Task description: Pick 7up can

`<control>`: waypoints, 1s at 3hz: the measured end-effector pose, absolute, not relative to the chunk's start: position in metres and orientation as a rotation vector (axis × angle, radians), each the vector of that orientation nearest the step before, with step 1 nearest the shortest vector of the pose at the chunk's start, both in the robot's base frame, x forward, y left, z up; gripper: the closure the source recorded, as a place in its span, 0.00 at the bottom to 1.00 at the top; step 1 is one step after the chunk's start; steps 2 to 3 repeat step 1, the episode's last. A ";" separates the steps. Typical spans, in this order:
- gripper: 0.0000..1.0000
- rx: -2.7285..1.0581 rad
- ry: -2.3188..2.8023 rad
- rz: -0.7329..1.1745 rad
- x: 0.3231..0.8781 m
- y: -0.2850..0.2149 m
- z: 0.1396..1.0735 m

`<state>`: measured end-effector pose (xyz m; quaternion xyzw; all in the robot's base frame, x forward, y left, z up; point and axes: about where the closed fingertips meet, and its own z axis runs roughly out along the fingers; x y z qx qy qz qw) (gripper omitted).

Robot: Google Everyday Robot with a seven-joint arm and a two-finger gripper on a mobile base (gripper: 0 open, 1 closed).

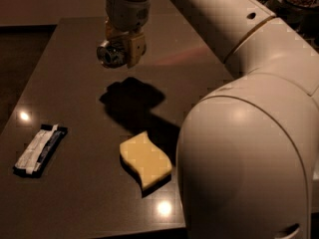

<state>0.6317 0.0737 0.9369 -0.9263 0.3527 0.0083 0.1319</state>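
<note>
Camera view: the 7up can [110, 54] is held clear above the table [70, 78].
The gripper [123, 49] is closed around it; the can is carried on its side, silver end toward the camera.
</note>
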 end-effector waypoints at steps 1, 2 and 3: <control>1.00 -2.656 1.014 0.004 0.639 0.081 0.938; 1.00 -2.656 1.014 0.004 0.639 0.081 0.938; 1.00 -2.656 1.014 0.004 0.639 0.081 0.938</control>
